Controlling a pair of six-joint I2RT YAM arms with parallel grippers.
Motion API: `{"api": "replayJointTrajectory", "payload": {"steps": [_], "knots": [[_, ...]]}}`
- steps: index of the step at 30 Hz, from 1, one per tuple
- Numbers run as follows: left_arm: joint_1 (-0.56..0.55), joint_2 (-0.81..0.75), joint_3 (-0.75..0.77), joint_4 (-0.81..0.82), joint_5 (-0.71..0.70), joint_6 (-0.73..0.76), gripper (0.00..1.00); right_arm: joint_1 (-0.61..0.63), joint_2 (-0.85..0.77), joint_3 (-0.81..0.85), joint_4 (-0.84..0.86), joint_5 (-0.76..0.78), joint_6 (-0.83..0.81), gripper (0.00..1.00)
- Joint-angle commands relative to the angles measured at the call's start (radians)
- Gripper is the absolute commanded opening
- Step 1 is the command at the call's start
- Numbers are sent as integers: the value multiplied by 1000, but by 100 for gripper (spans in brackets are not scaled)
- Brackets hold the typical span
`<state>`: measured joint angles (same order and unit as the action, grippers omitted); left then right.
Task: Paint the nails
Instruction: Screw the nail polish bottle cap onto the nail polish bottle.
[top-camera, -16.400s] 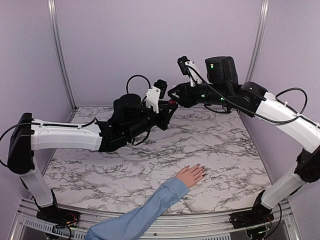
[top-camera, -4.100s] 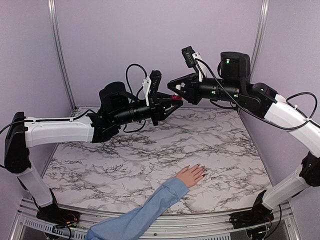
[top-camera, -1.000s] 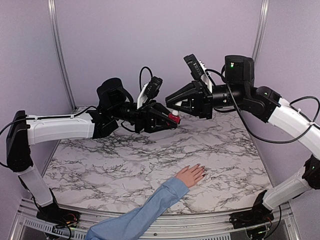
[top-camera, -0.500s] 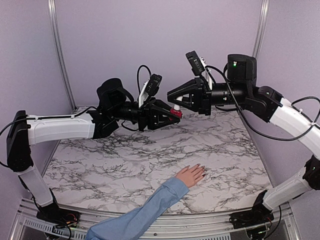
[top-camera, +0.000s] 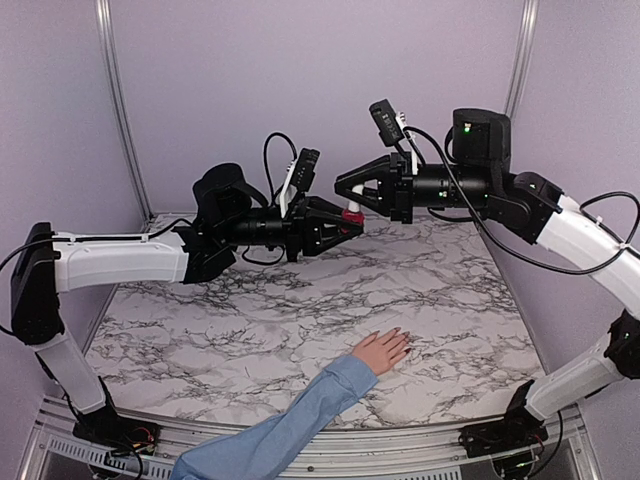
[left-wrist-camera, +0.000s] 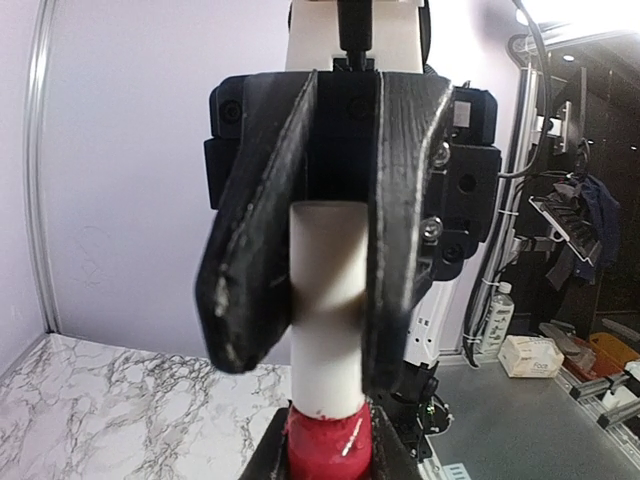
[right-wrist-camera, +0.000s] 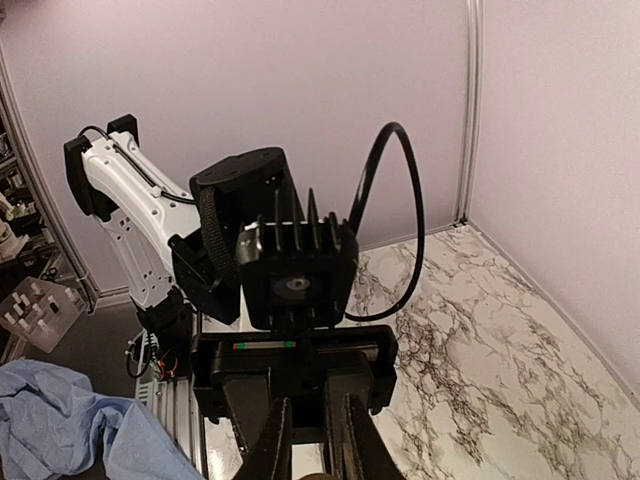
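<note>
A light-skinned hand (top-camera: 381, 351) with a light blue sleeve (top-camera: 290, 425) lies flat on the marble table, fingers pointing right. Its nails (top-camera: 404, 336) are too small to make out. High above the table's back, my left gripper (top-camera: 349, 219) is shut on a small red nail-polish bottle (top-camera: 351, 213). In the left wrist view the bottle (left-wrist-camera: 328, 445) sits between my lower fingers, with its white cap (left-wrist-camera: 327, 300) above it. My right gripper (top-camera: 347, 190) faces the left one and is shut on that cap. In the right wrist view my right gripper (right-wrist-camera: 311, 455) is closed at the bottom edge.
The marble table (top-camera: 250, 330) is walled by purple panels at the back and sides. Metal posts (top-camera: 118, 110) stand at the back corners. The sleeve also shows in the right wrist view (right-wrist-camera: 60, 420). Both arms reach across mid-air over the table's back half.
Over the last second both grippers rose together with the bottle and cap and levelled out. The hand has not moved.
</note>
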<state>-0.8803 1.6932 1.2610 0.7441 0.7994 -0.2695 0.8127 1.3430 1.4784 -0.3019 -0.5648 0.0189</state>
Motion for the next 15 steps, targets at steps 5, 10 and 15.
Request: {"api": "replayJointTrajectory", "payload": {"steps": [5,10,15], "knots": [[-11,-47,-37,31,-356,81,0,18,24,25,5,79,75,0],[-38,-43,-48,28,-535,101,0,32,27,9,20,167,100,0],[-89,-22,-43,3,-718,190,0,58,33,0,15,279,113,0]]}}
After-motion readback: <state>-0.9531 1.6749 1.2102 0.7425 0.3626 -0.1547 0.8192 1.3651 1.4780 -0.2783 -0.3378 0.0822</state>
